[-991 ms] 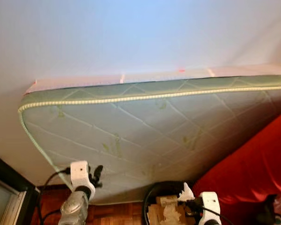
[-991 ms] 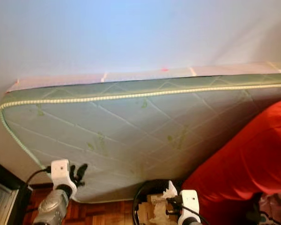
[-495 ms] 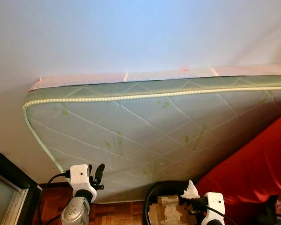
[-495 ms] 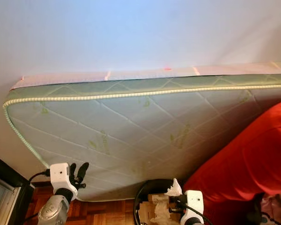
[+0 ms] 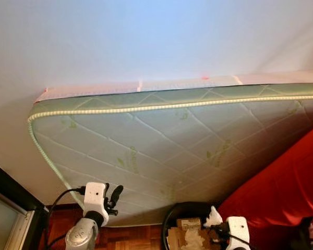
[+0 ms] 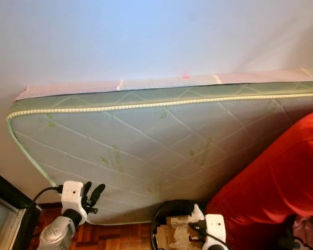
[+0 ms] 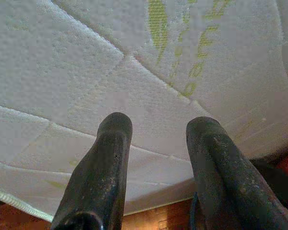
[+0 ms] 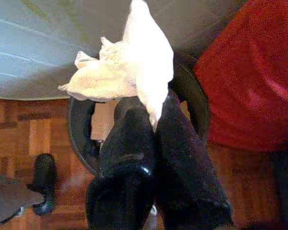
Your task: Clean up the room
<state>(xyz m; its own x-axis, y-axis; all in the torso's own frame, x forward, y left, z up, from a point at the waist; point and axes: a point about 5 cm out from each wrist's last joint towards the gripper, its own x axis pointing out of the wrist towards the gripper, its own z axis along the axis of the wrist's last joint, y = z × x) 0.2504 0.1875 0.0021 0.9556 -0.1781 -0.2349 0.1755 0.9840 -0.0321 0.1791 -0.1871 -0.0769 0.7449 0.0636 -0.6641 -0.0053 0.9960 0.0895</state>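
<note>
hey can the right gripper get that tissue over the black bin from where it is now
Probably yes. The right gripper is shut on the crumpled tissue and hangs just above the black bin, whose open mouth lies right beneath it, with nothing between them.

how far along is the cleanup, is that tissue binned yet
Not yet. Done: the black bin already holds cardboard and paper scraps. In hand: the right gripper is shut on a crumpled white tissue, held above the bin's opening. Left: release it into the bin. The left gripper is open and holds nothing, pointing at the mattress leaning on the wall.
</note>
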